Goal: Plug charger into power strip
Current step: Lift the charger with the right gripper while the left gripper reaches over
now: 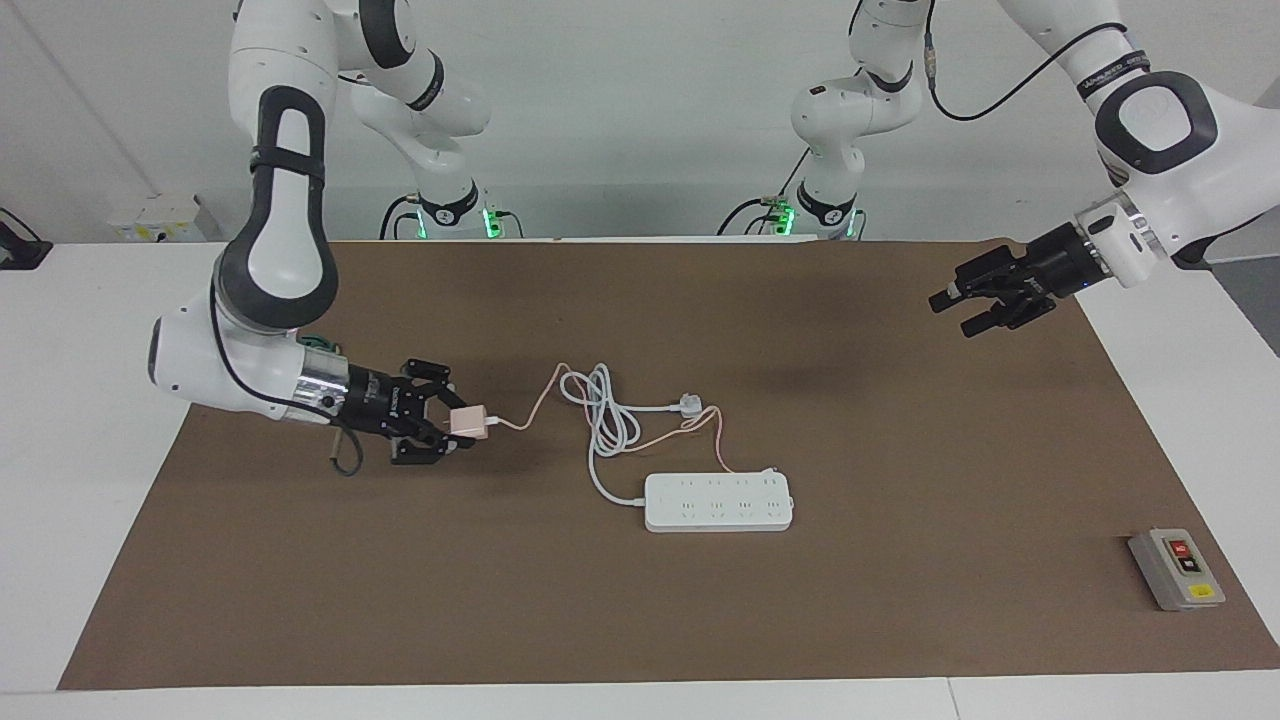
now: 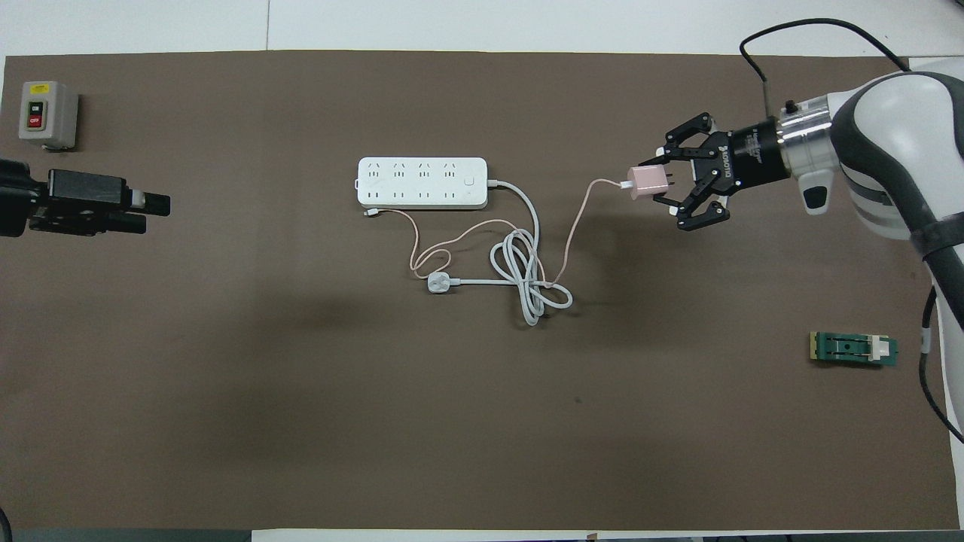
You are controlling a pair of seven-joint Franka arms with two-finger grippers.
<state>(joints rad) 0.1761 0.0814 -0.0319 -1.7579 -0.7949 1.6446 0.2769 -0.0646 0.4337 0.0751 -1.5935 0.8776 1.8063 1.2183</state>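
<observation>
My right gripper [image 1: 455, 424] [image 2: 663, 183] is shut on the charger [image 1: 468, 421] [image 2: 649, 181], a small pale-pink cube held above the mat, toward the right arm's end of the table from the power strip. Its thin pink cable [image 1: 540, 385] [image 2: 576, 226] hangs down to the coiled cord and runs on to the strip's edge. The power strip [image 1: 718, 502] [image 2: 422, 183] lies flat mid-table, sockets up, nothing plugged in. My left gripper [image 1: 952, 314] [image 2: 154, 213] hovers open and empty over the mat at the left arm's end.
The strip's thick white cord loops nearer the robots and ends in a white three-pin plug [image 1: 688, 404] [image 2: 437, 283]. A grey switch box [image 1: 1176, 568] [image 2: 47, 114] sits at the left arm's end. A green part [image 2: 853, 350] lies at the right arm's end.
</observation>
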